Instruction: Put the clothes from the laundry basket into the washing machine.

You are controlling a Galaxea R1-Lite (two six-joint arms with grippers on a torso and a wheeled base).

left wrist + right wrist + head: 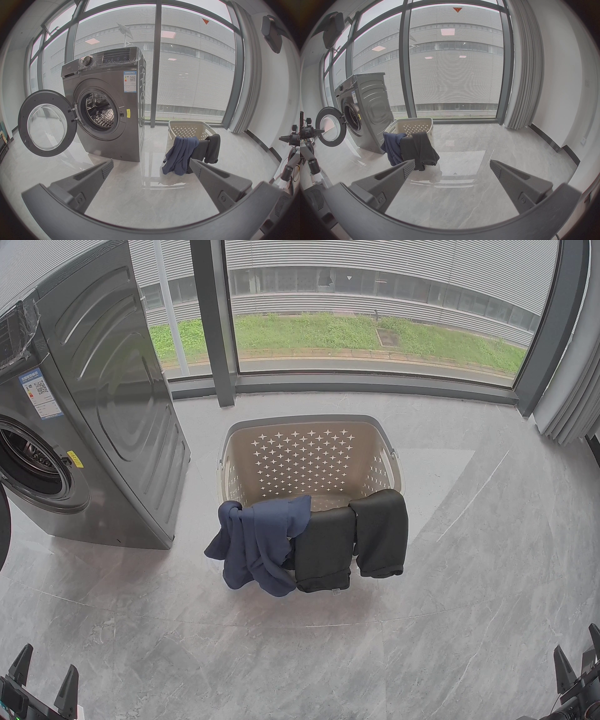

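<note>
While the left claw (49, 660) and right claw (575, 643) gape empty in the lower corners, a navy garment (262, 543) and two black garments (325, 549) drape the near rim of the central laundry basket (300, 459); washing machine (106, 409), upper left.

Grey marble floor (487, 627) beside tall windows (437, 315).
Grass (325, 332) outside (grey building (375, 259) beyond); pale curtain (572, 396) hangs at right.
</note>
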